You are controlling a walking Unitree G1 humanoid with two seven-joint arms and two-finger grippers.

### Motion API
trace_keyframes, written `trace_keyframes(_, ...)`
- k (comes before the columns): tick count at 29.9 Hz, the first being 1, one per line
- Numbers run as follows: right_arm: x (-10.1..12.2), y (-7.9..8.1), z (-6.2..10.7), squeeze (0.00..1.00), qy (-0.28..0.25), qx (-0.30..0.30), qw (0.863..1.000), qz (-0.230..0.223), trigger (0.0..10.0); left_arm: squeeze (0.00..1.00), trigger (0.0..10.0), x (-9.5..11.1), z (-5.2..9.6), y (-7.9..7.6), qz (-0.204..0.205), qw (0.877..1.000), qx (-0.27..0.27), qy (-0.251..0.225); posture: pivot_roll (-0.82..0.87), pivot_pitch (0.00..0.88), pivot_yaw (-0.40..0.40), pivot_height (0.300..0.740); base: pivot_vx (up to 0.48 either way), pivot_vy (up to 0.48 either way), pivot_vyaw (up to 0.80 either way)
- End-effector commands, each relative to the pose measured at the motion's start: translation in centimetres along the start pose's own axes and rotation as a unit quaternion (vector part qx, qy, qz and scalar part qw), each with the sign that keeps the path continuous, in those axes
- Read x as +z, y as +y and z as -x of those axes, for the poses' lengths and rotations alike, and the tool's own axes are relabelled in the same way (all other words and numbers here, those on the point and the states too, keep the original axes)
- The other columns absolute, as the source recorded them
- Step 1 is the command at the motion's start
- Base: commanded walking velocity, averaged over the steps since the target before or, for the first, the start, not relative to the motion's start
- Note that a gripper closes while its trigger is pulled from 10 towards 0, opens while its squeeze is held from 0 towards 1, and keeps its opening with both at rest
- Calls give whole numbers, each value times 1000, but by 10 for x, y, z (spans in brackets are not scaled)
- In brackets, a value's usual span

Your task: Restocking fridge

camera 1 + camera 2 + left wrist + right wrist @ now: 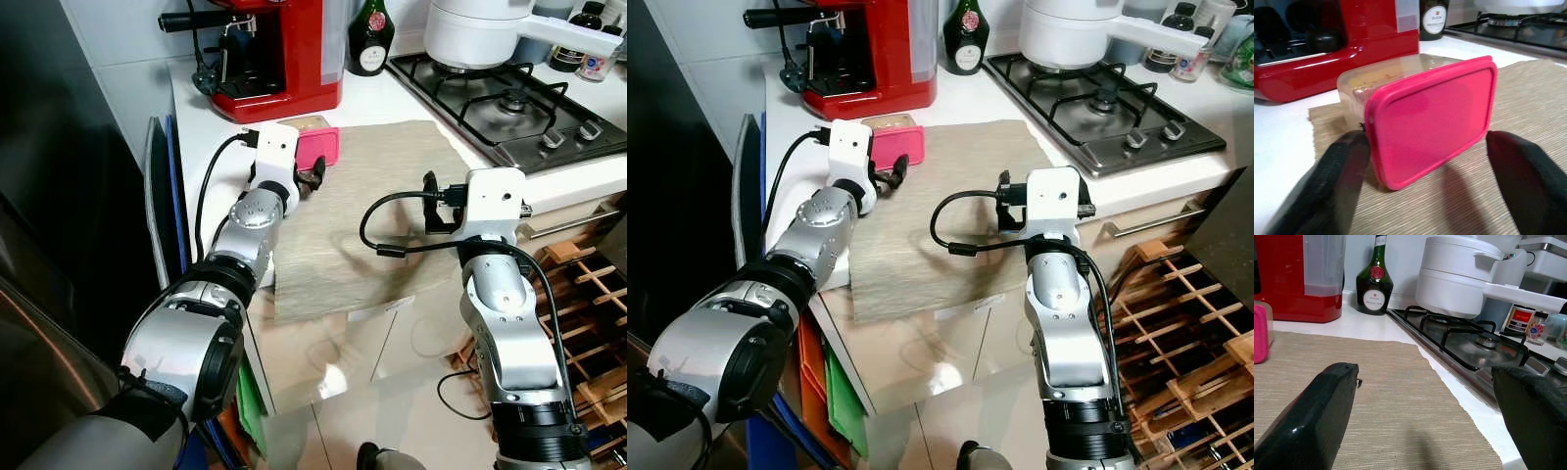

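Both grippers are open wide. Left gripper (1425,161) has one finger (1337,176) just beside the box (1430,117), gripping nothing. Right gripper (1425,401) hangs empty over the mat (392,215) near the counter's front edge. One box, pink-lidded, lies on its side at the mat's far left corner. One pot (480,34), several bottles (370,37).

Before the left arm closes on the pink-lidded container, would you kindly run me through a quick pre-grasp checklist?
1. Left tool open: ok.
2. Pink-lidded container between its fingers: ok; it lies on its side, lid facing the tool.
3. Lid sealed: cannot tell.
4. Red coffee machine apart from the container: ok, though close behind.
5. Right tool open over the mat, holding nothing: ok.
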State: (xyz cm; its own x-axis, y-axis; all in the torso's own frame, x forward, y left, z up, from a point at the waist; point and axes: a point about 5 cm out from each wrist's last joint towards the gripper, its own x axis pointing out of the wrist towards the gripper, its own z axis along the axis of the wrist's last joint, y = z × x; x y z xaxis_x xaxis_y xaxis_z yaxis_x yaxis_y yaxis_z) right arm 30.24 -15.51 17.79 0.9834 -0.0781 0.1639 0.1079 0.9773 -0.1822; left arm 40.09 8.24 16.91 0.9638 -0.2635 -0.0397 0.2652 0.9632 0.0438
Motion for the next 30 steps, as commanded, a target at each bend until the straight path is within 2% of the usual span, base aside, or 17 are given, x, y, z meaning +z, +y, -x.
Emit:
trace_keyframes(1, 4, 2, -2, 0, -9, 2, 1000, 1, 10000, 0, 0, 6, -3, -4, 4, 1000, -13, 0, -190, 0, 43, 740, 0, 0, 0)
trace_keyframes(17, 3, 2, -3, 0, -7, 1, 1000, 1, 10000, 0, 0, 7, -2, -11, 20, 998, -58, -24, -187, 0, 42, 740, 0, 0, 0)
trace_keyframes(30, 3, 2, -3, 0, -6, 1, 1000, 2, 10000, 0, 0, 3, -1, -17, 16, 997, -69, -18, -190, 0, 42, 740, 0, 0, 0)
